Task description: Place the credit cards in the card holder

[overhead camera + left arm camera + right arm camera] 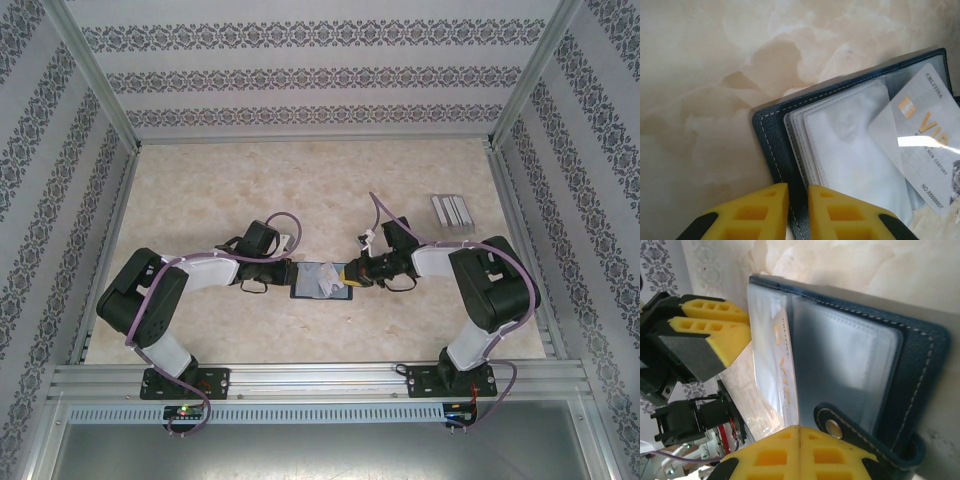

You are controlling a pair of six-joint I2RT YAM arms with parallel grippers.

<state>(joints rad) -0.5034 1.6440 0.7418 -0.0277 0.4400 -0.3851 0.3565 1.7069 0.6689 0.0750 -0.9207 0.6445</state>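
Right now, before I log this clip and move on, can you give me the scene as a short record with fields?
card holder: open, flat on the table, between the two arms
credit card: grey VIP card lying among the holder's clear sleeves
left pincer: narrow gap, holder's edge in it
right pincer: shut at the clasp side, card's edge reaching its tips
clear slotted rack: far right of table, apart
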